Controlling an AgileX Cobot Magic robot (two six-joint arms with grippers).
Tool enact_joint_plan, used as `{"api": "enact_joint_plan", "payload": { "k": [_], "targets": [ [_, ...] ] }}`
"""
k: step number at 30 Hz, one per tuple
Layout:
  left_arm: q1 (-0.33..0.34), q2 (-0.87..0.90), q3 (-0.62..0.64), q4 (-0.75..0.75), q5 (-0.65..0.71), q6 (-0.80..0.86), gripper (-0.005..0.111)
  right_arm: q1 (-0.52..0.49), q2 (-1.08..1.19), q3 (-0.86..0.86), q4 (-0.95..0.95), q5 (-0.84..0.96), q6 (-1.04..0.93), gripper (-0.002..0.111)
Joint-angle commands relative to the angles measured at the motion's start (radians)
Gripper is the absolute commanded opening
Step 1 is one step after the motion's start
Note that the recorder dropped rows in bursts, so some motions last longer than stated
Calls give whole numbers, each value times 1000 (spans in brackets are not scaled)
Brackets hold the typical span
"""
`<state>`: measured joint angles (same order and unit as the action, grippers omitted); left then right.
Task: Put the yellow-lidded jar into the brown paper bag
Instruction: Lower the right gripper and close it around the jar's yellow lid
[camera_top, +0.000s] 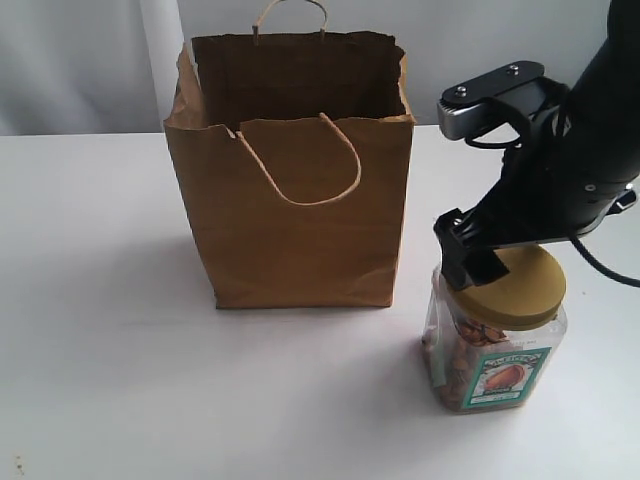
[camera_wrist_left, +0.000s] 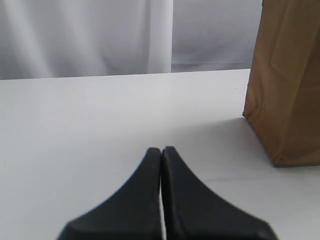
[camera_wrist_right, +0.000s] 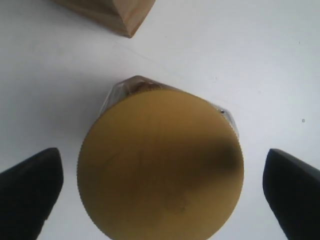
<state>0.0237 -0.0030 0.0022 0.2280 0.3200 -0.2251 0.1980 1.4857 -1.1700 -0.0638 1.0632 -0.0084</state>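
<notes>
The yellow-lidded jar (camera_top: 497, 345) stands on the white table (camera_top: 100, 350), just beside the brown paper bag (camera_top: 300, 200), near the bag's front corner on the right side. The jar is not in the bag yet. The bag stands up tall with its top open, ready to take the jar. The right gripper (camera_wrist_right: 160, 200) hangs right over the jar's round lid (camera_wrist_right: 160, 150). Its two black fingers (camera_wrist_right: 30, 192) are wide apart, one on each side of the lid, and they do not seem to touch it, though it is hard to tell how low they reach. The left gripper (camera_wrist_left: 161, 152) is held well above the table with its fingers pressed together and nothing between them. A bottom corner of the bag is near it. So the job has only just started. The right gripper has to close on the jar, lift it higher than the bag's rim, move it over the opening and let it down inside. The bag is much taller than the jar, so the lift looks like a big one.
</notes>
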Motion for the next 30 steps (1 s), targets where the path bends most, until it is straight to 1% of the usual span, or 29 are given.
{"api": "enact_joint_plan", "payload": {
  "k": [1,9,17,30],
  "targets": [
    [-3,3,-2,-4,-10,-4,1,2,-1,5,32,-10,1,105],
    [-3,3,-2,-4,-10,-4,1,2,-1,12,-11,-19,8,105],
    [-3,3,-2,-4,-10,-4,1,2,-1,86,-11,-102,8,105],
    [-3,3,-2,-4,-10,-4,1,2,0,86,-9,-104,24,105]
  ]
}}
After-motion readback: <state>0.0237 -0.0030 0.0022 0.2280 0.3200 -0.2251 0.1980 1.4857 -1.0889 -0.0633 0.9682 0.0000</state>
